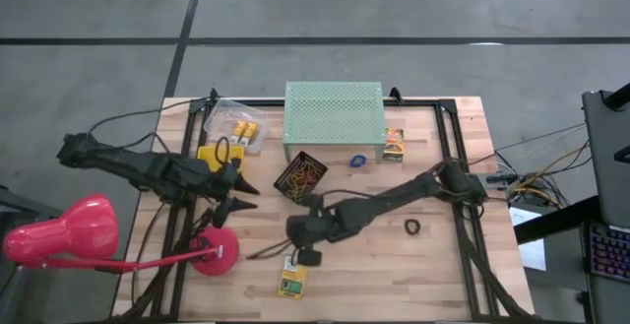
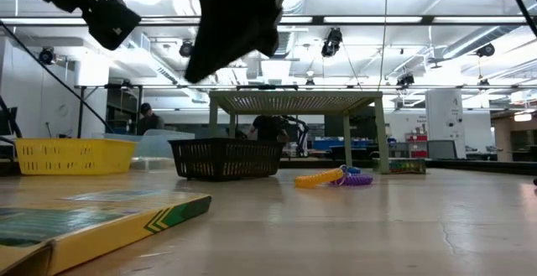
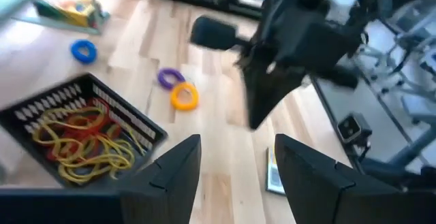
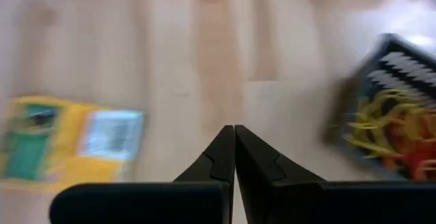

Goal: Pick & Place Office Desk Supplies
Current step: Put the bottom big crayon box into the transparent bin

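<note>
Right gripper pinched shut, empty, above bare plank wood between flat yellow printed box and black mesh tray of rubber bands

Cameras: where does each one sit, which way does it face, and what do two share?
High: overhead, looking down at the table; both arms show.
Low: table height, looking across at the black basket; arms overhead.
Left wrist: past open left end effector toward the basket and right arm.
Right wrist: past shut right end effector toward the yellow box.
Both wrist views share the basket.
</note>
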